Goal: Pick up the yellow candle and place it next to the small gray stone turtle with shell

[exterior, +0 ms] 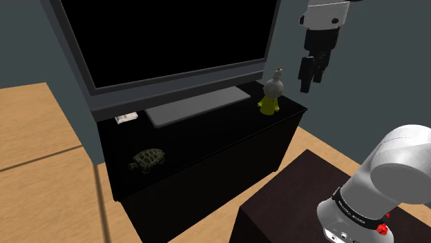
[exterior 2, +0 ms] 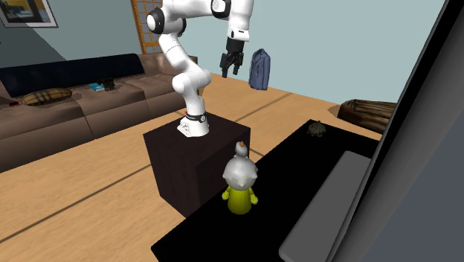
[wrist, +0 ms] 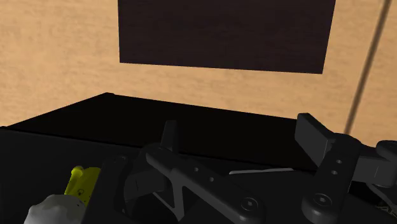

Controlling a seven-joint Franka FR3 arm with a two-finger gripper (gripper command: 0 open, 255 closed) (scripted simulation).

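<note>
- Shoulder view: end effector (exterior: 310, 74) hangs in the air, released, fingers apart, nothing between them.
- Candle (exterior: 271, 96), yellow base and grey head, stands upright at the black table's (exterior: 221, 128) corner. It is below the end effector, toward this view's left, and well apart from it.
- Turtle (exterior: 148, 160) sits toward the table's other end, well apart from the candle.

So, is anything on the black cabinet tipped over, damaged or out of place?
Nothing stands out. The candle stands upright on the cabinet, and the turtle sits right side up, apart from it.
</note>
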